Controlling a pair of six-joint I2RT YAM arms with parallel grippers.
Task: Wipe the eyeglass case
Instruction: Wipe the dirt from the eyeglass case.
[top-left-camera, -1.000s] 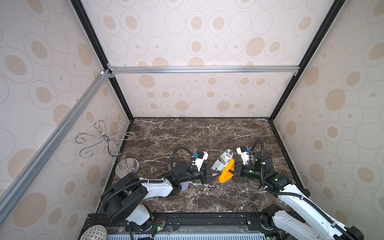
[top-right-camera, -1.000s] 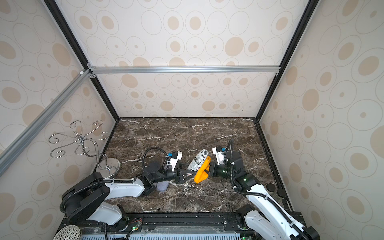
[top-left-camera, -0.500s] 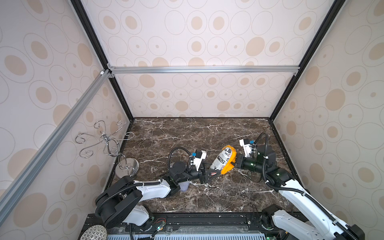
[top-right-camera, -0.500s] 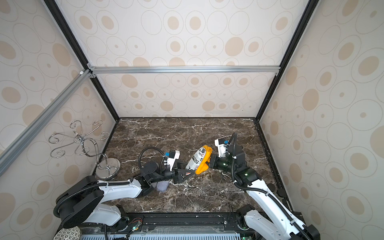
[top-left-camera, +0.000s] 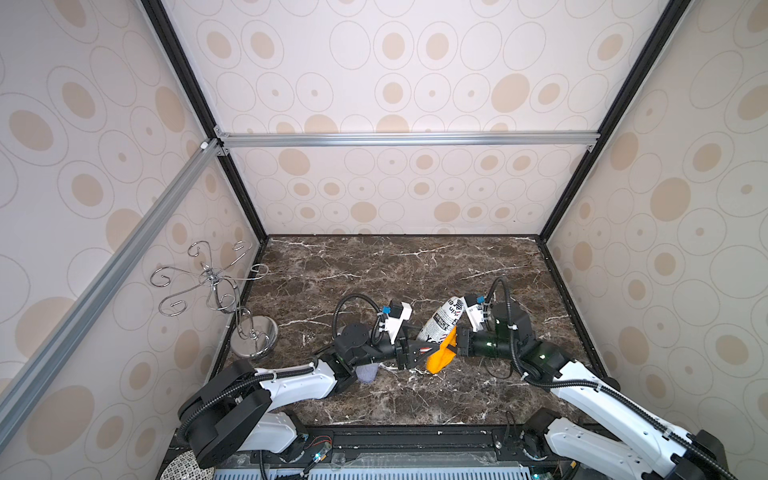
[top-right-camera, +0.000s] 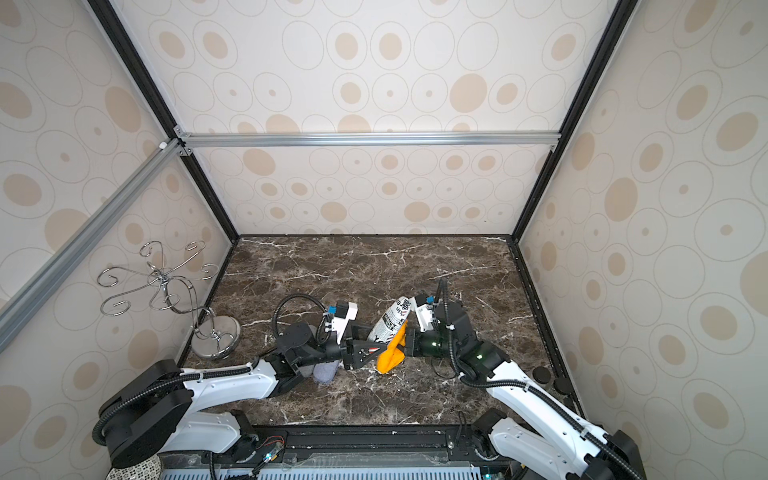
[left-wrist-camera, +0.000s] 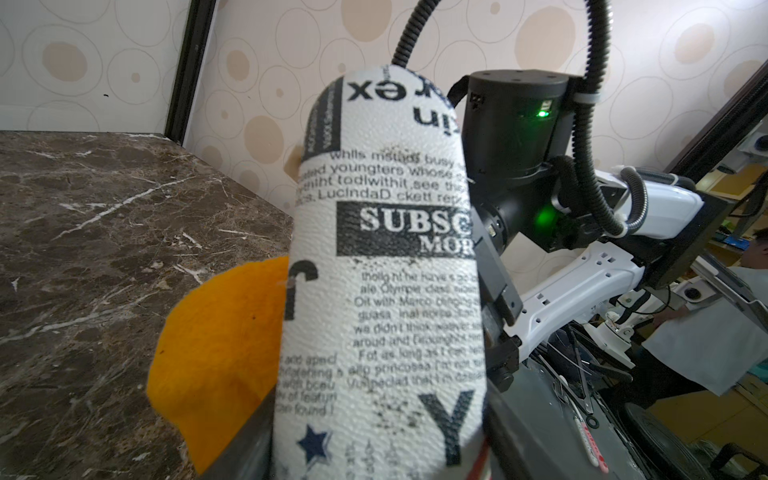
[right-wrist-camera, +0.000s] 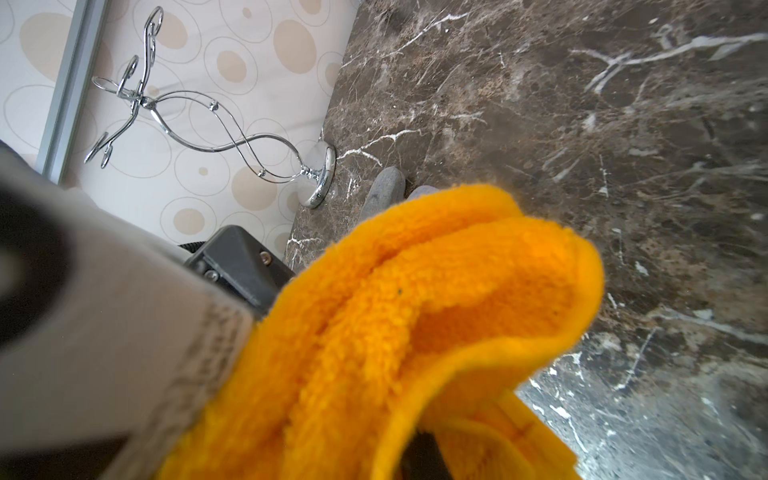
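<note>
Evidently the left fingers (left-wrist-camera: 243, 446) clamp the eyeglass case (top-left-camera: 443, 321) tilted above the worktop (top-left-camera: 374, 270) — so the right fingers (left-wrist-camera: 496, 274), pinching the orange cloth (top-left-camera: 441, 360), can rub its side.

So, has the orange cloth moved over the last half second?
Yes. The cloth came back toward the table's front edge: it was about level with the stand's base, and now sits nearer the front.

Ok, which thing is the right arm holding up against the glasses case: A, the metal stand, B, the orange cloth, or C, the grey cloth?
B: the orange cloth hangs pinched at the tip of the right arm, touching the newsprint-patterned case.
</note>
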